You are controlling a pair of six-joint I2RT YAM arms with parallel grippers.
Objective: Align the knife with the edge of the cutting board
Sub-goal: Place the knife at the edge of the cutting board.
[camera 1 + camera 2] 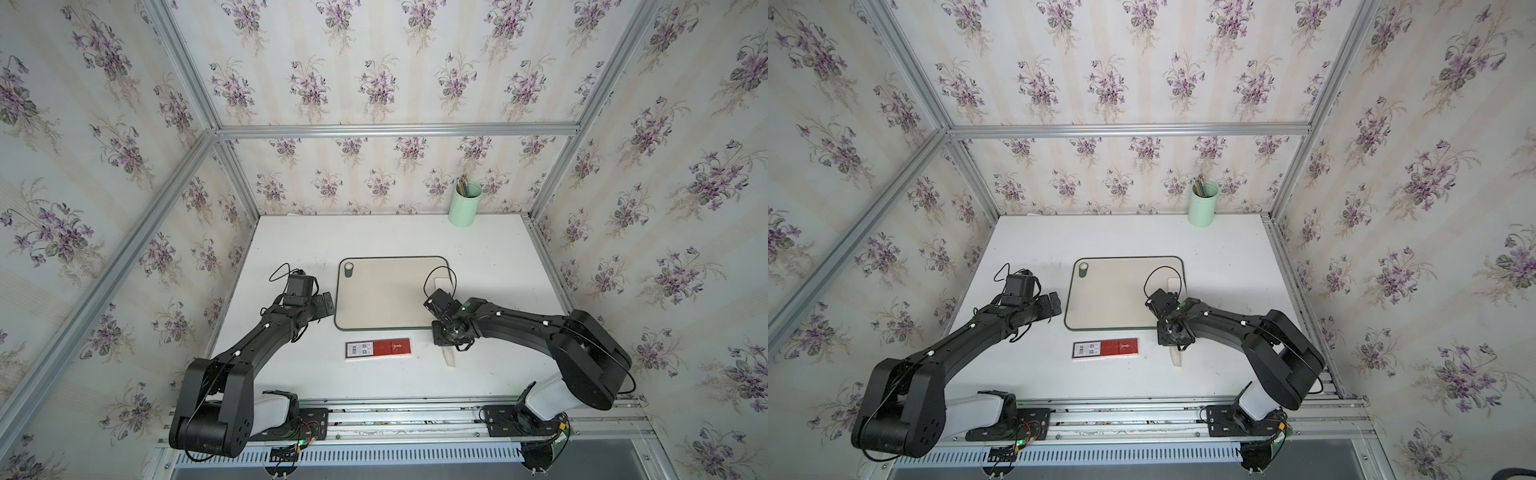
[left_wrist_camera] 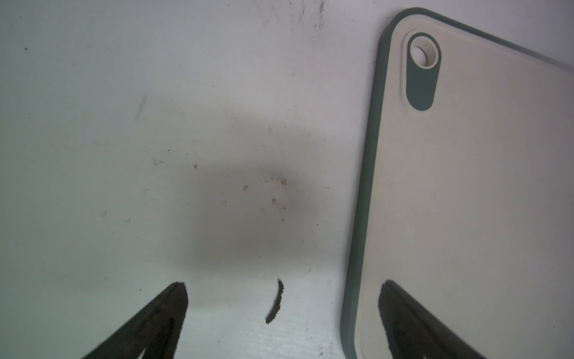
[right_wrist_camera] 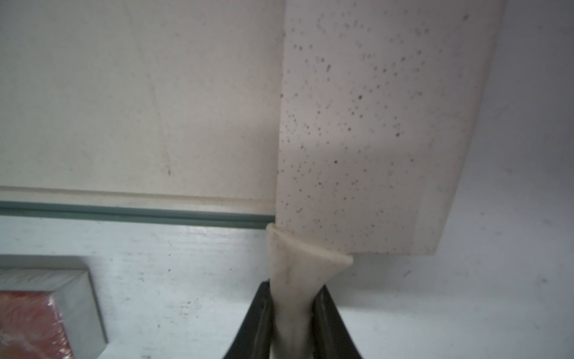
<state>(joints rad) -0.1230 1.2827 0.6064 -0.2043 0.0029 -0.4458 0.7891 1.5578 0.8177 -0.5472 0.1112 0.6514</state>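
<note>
Right wrist view: right claw [image 3: 292, 298] clenched on the knife [image 3: 357, 124] handle. Blade straddles the right rim of the cutting board [image 3: 124, 93], handle off its near edge. Risk: thin handle twists in grip, blade skews or drags the board, which is unbraced; left claw [image 2: 284, 283] released at its left rim.

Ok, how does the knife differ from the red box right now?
The knife is cream-white; the red box is red with a white label. The knife's handle is clamped in the right gripper, while the red box is untouched. The knife's blade overlaps the right edge of the cutting board, running front to back; the red box lies in front of the board, running side to side. Both are long and flat.
</note>
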